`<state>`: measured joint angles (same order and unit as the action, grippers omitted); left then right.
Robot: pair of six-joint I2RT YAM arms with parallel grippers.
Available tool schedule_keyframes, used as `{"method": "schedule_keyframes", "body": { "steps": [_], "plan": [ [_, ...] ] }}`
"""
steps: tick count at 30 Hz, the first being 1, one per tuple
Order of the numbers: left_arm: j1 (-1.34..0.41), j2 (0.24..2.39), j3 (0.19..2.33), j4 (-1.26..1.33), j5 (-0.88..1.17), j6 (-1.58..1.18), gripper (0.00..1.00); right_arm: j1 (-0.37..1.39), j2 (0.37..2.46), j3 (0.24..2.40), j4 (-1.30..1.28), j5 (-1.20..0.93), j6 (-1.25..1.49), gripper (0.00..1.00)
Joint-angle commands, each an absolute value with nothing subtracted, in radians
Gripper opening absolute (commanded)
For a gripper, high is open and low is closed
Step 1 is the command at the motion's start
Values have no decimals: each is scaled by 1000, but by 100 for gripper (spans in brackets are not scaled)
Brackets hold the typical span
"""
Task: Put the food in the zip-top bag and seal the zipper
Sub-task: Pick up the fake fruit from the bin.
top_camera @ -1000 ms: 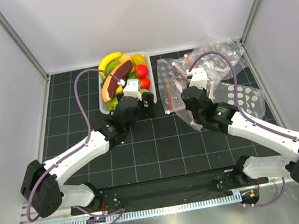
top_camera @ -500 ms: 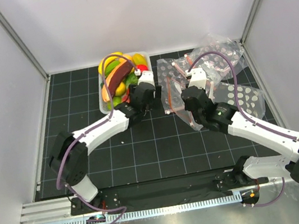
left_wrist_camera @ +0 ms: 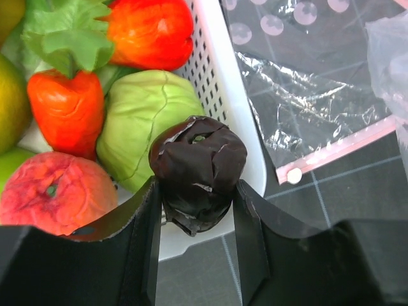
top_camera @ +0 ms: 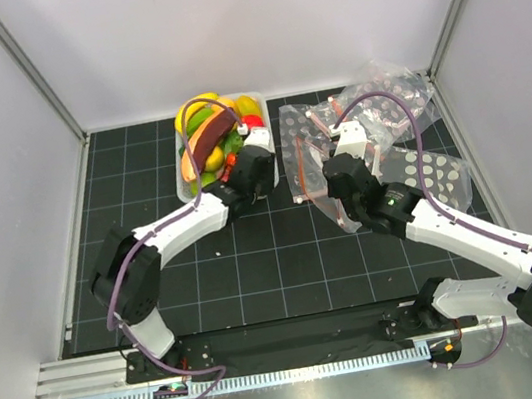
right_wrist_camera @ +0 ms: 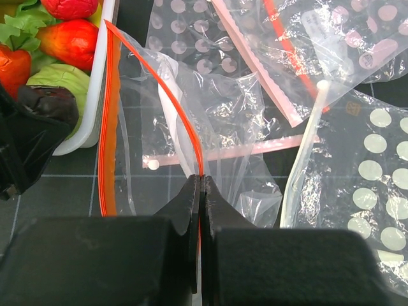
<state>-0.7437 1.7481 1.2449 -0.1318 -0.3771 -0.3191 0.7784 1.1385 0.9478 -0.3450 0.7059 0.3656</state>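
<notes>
1. Two black fingers of the left gripper (left_wrist_camera: 197, 213) are squeezing a dark brown, wrinkled toy piece (left_wrist_camera: 199, 167) from either side, holding it at the rim of the white tub (left_wrist_camera: 223, 95), near its right-hand corner.
2. Right behind that piece, a pale green cabbage-like toy (left_wrist_camera: 143, 121) is lying in the tub, with an orange-red piece (left_wrist_camera: 64, 108) and a peach-coloured one (left_wrist_camera: 54, 197) sitting beside it.
3. Over on the other side, the right gripper (right_wrist_camera: 199, 186) is pressing its fingers together on the zipper (right_wrist_camera: 182, 121), pinching the thin orange-red strip where it is arcing down to the fingertips.
4. That strip's other side is running straight along beside the tub's wall, so the mouth of the zip-top bag (right_wrist_camera: 217, 108) is gaping between the two.
5. From overhead, the bag is being held up over the black gridded mat (top_camera: 285, 257) just right of the tub, between the two grippers.
6. Most of the food (top_camera: 210, 132) is sitting heaped in the tub, with yellow bananas and a brown-purple oblong lying on top.
7. Several more clear dotted bags (top_camera: 424, 174) are lying crumpled on the mat, right of and behind the right arm.
</notes>
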Motion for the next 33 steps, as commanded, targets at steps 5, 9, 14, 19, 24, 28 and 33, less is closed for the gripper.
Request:
{"method": "schedule_keyframes", "body": {
  "steps": [5,9,14,19,24,28,33],
  "plan": [
    [-738,1511,1088,31,-298,-325,27,779,1115,960,-302,683,371,1],
    [-739,1395,1008,92,-226,-351,25,779,1108,951,-281,649,370,1],
    [-742,1266,873,257,-66,-409,25,779,1101,942,-262,582,370,1],
    [-755,1256,833,365,96,-457,25,781,1075,919,-221,511,367,1],
    [-758,1371,873,443,273,-511,27,781,1066,913,-207,465,357,1],
    [-761,1428,899,451,298,-520,27,782,1083,923,-210,437,357,1],
    [-769,1465,925,416,304,-512,29,784,1081,923,-209,410,356,1]
  ]
}}
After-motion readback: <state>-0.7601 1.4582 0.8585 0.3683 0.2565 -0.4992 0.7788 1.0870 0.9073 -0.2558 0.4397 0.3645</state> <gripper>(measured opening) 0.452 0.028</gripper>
